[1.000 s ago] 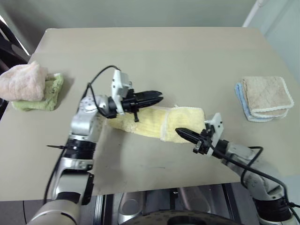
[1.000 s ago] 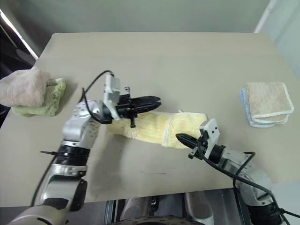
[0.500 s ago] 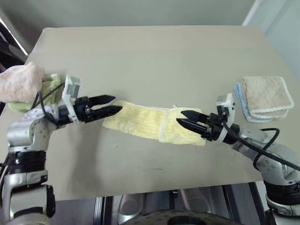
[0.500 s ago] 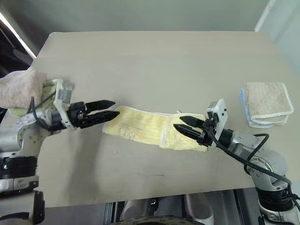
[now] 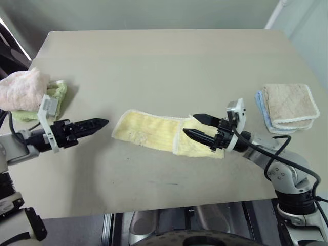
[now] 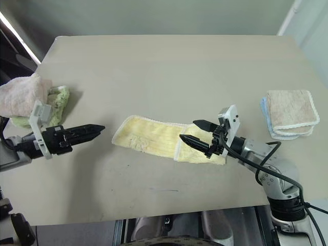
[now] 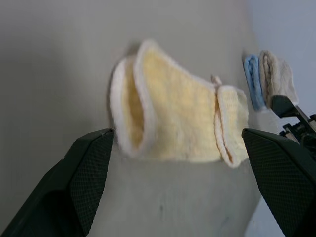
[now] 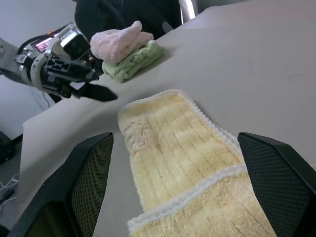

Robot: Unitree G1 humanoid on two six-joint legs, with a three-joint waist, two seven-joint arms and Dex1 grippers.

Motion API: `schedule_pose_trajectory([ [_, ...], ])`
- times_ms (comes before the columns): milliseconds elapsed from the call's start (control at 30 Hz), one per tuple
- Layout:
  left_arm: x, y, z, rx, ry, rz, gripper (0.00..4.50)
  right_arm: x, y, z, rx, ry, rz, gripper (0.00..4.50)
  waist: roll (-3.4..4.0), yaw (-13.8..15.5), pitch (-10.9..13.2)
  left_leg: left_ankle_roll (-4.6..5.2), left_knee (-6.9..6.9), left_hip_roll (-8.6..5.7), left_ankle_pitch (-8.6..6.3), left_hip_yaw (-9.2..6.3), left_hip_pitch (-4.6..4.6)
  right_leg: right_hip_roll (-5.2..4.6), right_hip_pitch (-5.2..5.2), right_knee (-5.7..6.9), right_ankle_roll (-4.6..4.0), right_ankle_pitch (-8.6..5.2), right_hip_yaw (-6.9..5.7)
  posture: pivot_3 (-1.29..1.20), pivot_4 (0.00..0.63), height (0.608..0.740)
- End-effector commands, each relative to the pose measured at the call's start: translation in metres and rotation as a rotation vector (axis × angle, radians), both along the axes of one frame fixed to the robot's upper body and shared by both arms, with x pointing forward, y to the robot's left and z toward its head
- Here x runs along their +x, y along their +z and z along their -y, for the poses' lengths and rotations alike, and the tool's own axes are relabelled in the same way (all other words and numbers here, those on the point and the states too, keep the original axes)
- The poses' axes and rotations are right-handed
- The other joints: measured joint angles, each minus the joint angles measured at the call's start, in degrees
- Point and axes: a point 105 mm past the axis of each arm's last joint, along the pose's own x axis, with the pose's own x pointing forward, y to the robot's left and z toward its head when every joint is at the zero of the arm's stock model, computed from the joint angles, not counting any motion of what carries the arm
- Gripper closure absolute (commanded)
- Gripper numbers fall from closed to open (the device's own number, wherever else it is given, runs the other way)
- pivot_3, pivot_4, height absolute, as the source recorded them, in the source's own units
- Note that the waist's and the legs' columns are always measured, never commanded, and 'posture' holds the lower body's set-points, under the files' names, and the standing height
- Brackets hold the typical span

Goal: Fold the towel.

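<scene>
Since a second ago, the left gripper has swung away from the towel toward the left edge of the frame. Over at the far left of the head view, a pink towel sits bunched on a green towel near the table's edge. Just below that pile, the left gripper hovers above the tabletop, pointing toward the centre; in its wrist view the fingers stand spread wide apart, with nothing between them and clear of the cloth.

Moving to mid-frame, the towel lies flat on the table as a long pale yellow strip running from centre-left down toward centre-right. Its right end is folded back over itself, the whitish hem showing as a line across the strip, and its left end looks slightly rumpled.

Right of centre, the right gripper hangs over that folded end, its two black fingers parted, one above the other, pinching nothing; whether the lower tip grazes the cloth cannot be told.

At the far right, a beige towel with white edging rests on a blue towel, well apart from the action.
</scene>
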Motion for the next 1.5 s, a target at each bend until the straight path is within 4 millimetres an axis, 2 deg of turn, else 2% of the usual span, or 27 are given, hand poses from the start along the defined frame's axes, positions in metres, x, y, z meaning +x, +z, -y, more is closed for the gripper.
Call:
schedule_pose_trajectory([
  [33, -0.004, -0.005, 0.004, -0.024, 0.007, -0.014, 0.00, -0.003, 0.012, -0.005, 0.014, 0.033, 0.054, 0.24, 0.00, -0.01, 0.00, -0.01, -0.01, 0.00, 0.00, 0.00, 0.03, 0.00, 0.02, 0.01, -0.01, 0.00, 0.00, 0.00, 0.150, 0.703],
  [300, 0.008, -0.038, 0.027, -0.074, 0.037, -0.103, 0.00, -0.026, 0.024, -0.005, -0.075, 0.196, 0.051, 0.24, -0.04, 0.29, -0.01, -0.23, -0.01, -0.01, 0.13, 0.03, 0.05, 0.01, 0.21, 0.05, -0.06, 0.03, 0.00, 0.00, 0.150, 0.703],
  [500, 0.027, -0.045, 0.028, -0.128, 0.135, -0.122, 0.00, -0.029, 0.021, 0.001, -0.149, 0.206, 0.054, 0.24, -0.02, 1.23, 0.00, -0.21, -0.07, -0.12, 0.27, -0.10, 0.58, 0.00, 0.55, 0.05, -0.06, 0.03, -0.01, 0.00, 0.150, 0.703],
  [567, 0.029, -0.046, 0.030, -0.141, 0.135, -0.127, 0.00, -0.028, 0.018, 0.002, -0.173, 0.197, 0.055, 0.24, -0.03, 1.21, 0.01, -0.20, -0.08, -0.21, 0.26, -0.17, 0.83, 0.00, 0.81, 0.05, 0.45, -0.28, 0.02, 0.00, 0.150, 0.703],
  [833, 0.034, -0.040, 0.036, -0.165, 0.109, -0.120, 0.00, -0.024, 0.017, 0.001, -0.160, 0.155, 0.064, 0.24, -0.03, 1.18, 0.01, -0.26, -0.13, -0.27, 0.23, -0.29, 0.90, 0.00, 0.88, 0.05, 0.51, -0.32, 0.02, 0.00, 0.150, 0.703],
  [933, 0.034, -0.038, 0.040, -0.153, 0.079, -0.110, 0.59, -0.025, 0.015, 0.000, -0.164, 0.153, 0.060, 0.19, -0.09, 1.18, 0.04, -0.28, -0.15, -0.29, 0.22, -0.29, 0.89, 0.00, 0.87, 0.04, 0.52, -0.32, 0.02, 0.00, 0.150, 0.703],
  [1167, 0.036, -0.030, 0.042, -0.158, 0.050, -0.091, 3.02, -0.020, 0.013, 0.003, -0.178, 0.124, 0.061, 0.19, -0.31, 1.05, 0.14, -0.42, -0.22, -0.28, 0.20, -0.26, 0.30, 0.00, 0.48, 0.04, 0.05, -0.05, 0.03, 0.00, 0.150, 0.703],
  [1300, 0.039, -0.030, 0.038, -0.166, 0.073, -0.085, 4.45, -0.019, 0.012, 0.003, -0.177, 0.117, 0.061, 0.19, -0.35, 1.05, 0.16, -0.51, -0.37, -0.28, 0.25, -0.20, 0.27, 0.00, 0.42, 0.04, 0.03, -0.17, 0.04, 0.00, 0.150, 0.703],
  [1500, 0.040, -0.022, 0.034, -0.162, 0.066, -0.057, 4.48, -0.019, 0.010, 0.004, -0.172, 0.112, 0.058, 0.19, -0.47, 1.01, 0.23, -0.59, -0.53, -0.26, 0.32, -0.19, 0.34, 0.00, 0.39, 0.04, -0.01, -0.20, 0.04, 0.00, 0.150, 0.703],
])
